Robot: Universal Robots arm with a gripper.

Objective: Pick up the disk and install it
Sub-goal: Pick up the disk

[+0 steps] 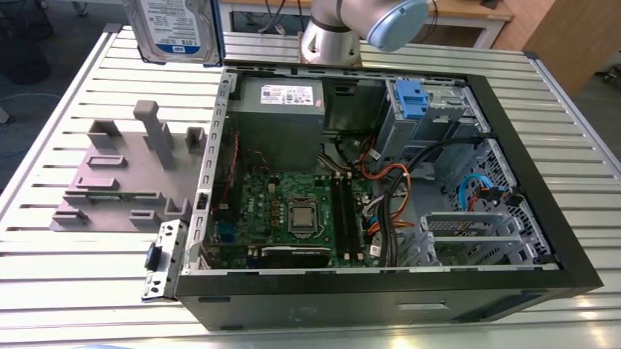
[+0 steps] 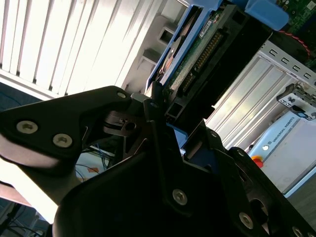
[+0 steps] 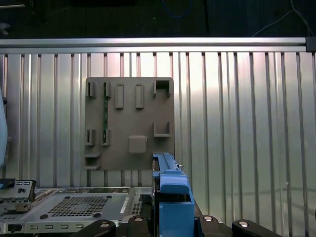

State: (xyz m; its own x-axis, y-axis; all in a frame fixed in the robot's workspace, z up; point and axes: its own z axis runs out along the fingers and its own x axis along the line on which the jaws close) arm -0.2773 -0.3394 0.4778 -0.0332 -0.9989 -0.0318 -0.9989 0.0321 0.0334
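The disk [image 1: 179,29], a silver drive with a white-and-blue label and blue rails, hangs high above the table at the exterior view's upper left, beyond the open computer case [image 1: 543,218]. In the second wrist view my gripper [image 2: 173,133] is shut on the disk [image 2: 207,49], its black fingers [image 2: 153,106] pressing on both sides of one end. In the first wrist view the disk's blue rail edge [image 3: 170,190] stands upright between the finger bases, over the table.
A grey slotted holder [image 1: 126,174] lies on the slatted table [image 1: 58,291], to the left of the case in the exterior view. Inside the case a blue bracket [image 1: 412,98] sits on the grey drive bay [image 1: 441,109], with cables and the motherboard [image 1: 291,211] nearby.
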